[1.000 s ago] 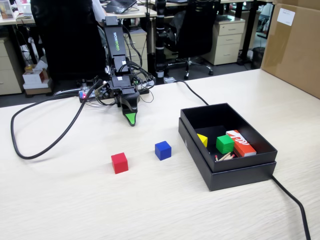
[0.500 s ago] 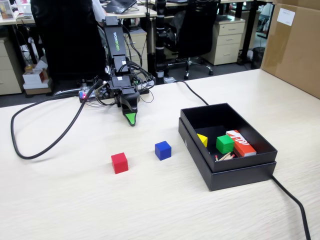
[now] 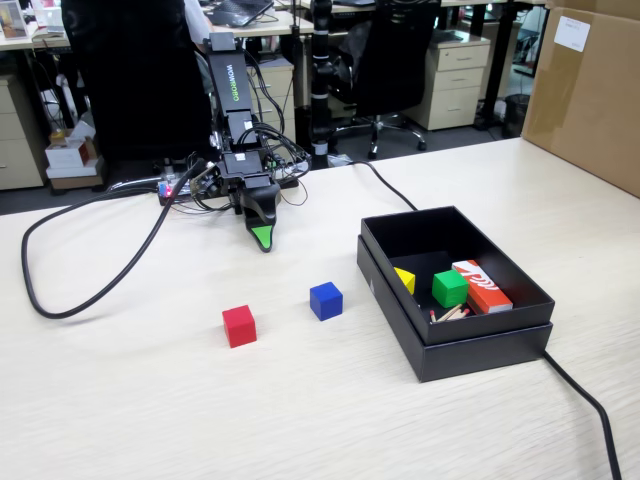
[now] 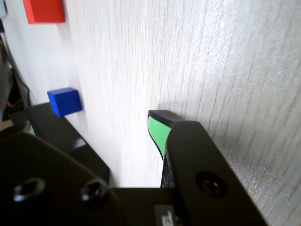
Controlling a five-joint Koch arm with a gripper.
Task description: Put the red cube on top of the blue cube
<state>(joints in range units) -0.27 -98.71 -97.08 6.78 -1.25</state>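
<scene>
Closest to the wrist cam is the gripper (image 4: 141, 136): black housing w/ one green-faced fingertip (image 4: 157, 132) showing over bare tabletop. Other jaw is the dark bulk at lower left of that view, tip not clear. Fixed view shows the gripper (image 3: 262, 238) pointing down at the table (image 3: 150, 400), green tip nearly on the surface, jaws lined up one behind the other, so I can't tell whether they're parted or closed. Nothing visible btwn them.

Red cube (image 3: 239, 326) sits on the table well out in front of the jaws, toward the camera in fixed view, slightly left of the tip. Blue cube (image 3: 326, 300) is also ahead of the jaws, to the right. The two cubes are near each other but apart, not stacked. Wrist cam sees the red cube (image 4: 44, 10) at top left and the blue cube (image 4: 65, 100) below it, both off to the jaws' side.

Black box (image 3: 500, 340) lies farther right, holding a green cube (image 3: 450, 288), a yellow piece (image 3: 405, 279) and a red-orange box (image 3: 482, 285).
</scene>
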